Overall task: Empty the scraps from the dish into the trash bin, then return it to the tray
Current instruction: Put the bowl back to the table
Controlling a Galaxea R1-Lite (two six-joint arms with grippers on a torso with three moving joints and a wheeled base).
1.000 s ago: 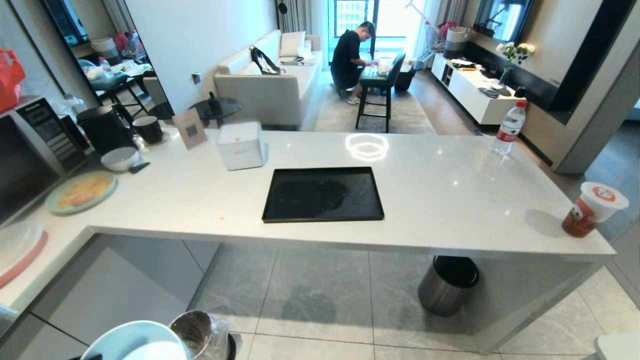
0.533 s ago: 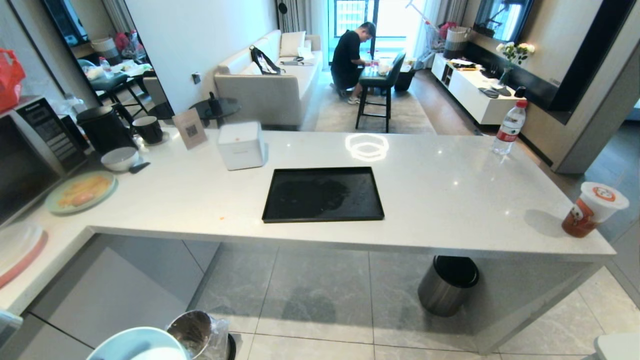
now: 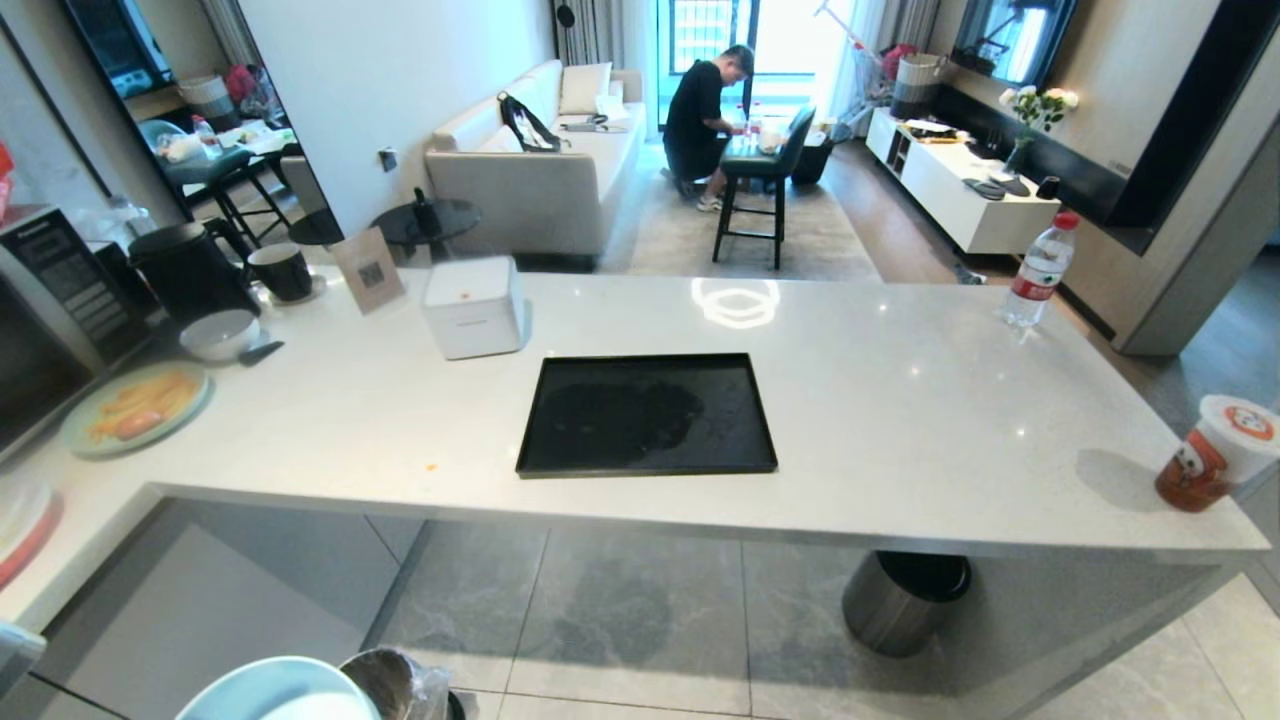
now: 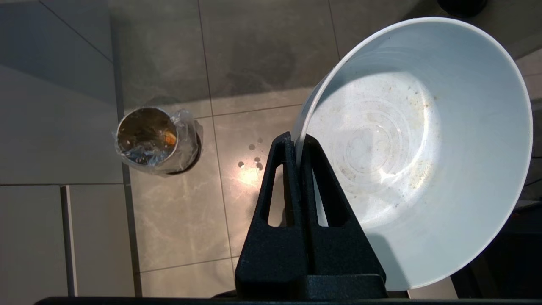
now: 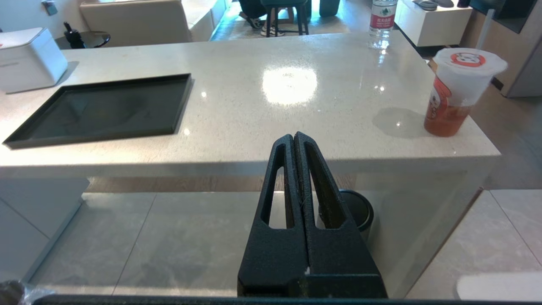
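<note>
While the left gripper pinches the empty dish by its rim, scraps lie in the trash bin. Right gripper is closed, holding nothing.

Head camera overlooks the tray; right wrist faces it too.

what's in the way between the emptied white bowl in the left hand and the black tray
Nothing visible sits on the flat black rectangular tray. The smooth white bowl, gripped by the left hand, is already higher than the white counter's near edge, which it must pass over.

The right gripper, fingers pressed together, hangs before the counter; the tray lies near its left edge.
</note>
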